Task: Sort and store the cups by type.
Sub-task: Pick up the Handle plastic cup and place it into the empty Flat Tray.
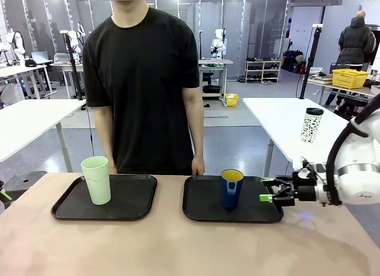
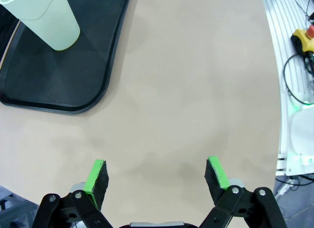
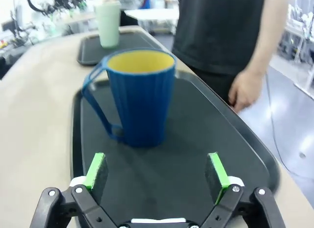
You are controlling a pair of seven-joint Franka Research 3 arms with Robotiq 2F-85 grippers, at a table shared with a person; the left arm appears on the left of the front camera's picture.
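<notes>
Right wrist view: blue mug [image 3: 140,98] stands just beyond the right claw [image 3: 157,171], jaws apart, empty.

white tables [image 1: 285,119], grey floor [image 1: 231,142], shelving [image 1: 262,70]

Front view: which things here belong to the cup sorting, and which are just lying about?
Part of the job:
- pale green tumbler on the left tray
- dark blue mug on the right tray
- right gripper, open beside the mug

Just lying about:
- speckled travel cup on the far white table
</notes>
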